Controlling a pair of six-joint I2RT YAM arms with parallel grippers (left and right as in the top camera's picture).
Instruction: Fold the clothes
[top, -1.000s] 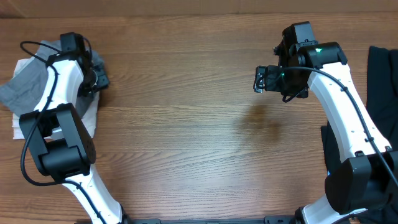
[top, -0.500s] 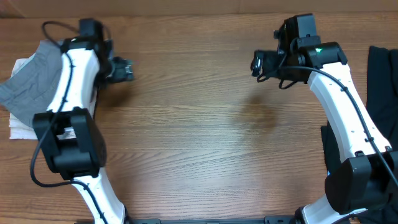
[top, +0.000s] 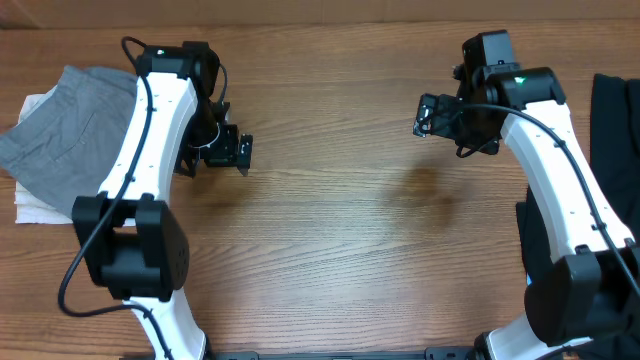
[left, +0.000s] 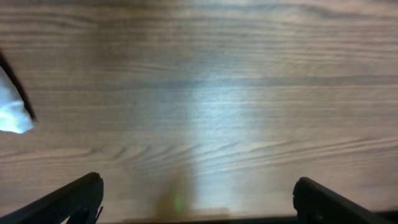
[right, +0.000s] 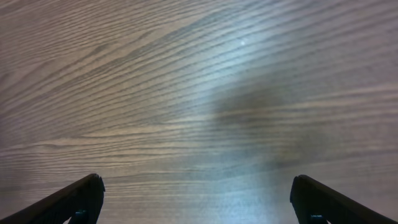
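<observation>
While the clothes (top: 60, 130) lie aside, left hand (top: 242, 152) and right hand (top: 425, 114) gape empty.

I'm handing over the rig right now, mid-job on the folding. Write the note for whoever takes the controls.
Left end effector: open, empty, over bare table, to the right of the pile.
Right end effector: open, empty, over the table's right half.
Grey shorts: far left, lying on the cream shorts, clear of both end effectors.
Done: the grey shorts look folded and stacked, though one corner juts out to the left.
Left: probably tidy that corner. A black garment lies at the right edge, partly out of view.
</observation>
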